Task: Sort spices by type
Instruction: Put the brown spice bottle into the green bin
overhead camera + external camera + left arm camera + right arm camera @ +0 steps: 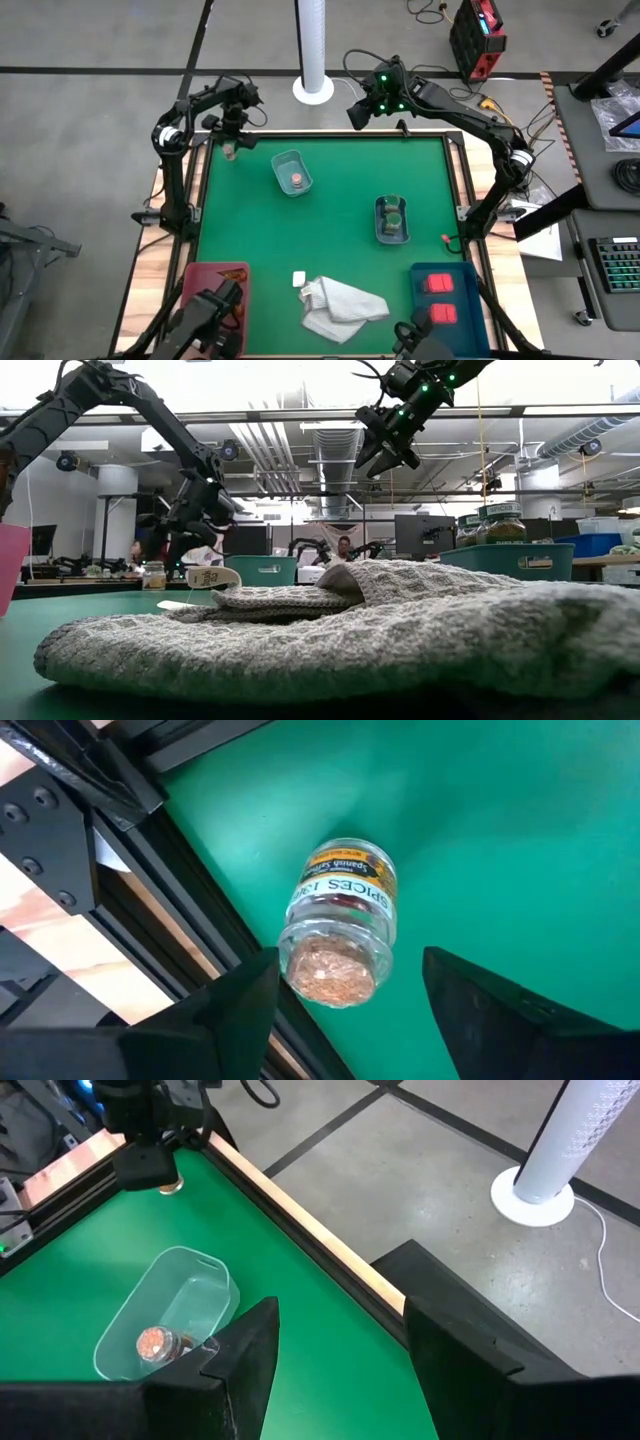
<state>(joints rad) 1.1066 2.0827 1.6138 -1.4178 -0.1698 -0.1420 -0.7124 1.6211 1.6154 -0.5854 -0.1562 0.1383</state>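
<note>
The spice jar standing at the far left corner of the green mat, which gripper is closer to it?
Left. The left gripper hangs directly over the spice jar, fingers open on either side of it. The right gripper is raised above the mat's far edge, well off to the jar's right.

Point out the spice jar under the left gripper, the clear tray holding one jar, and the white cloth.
spice jar (338, 925): left wrist view, on its label side.
clear tray (283, 159): high view, on its far rim.
white cloth (342, 308): high view, on the middle fold.
</note>
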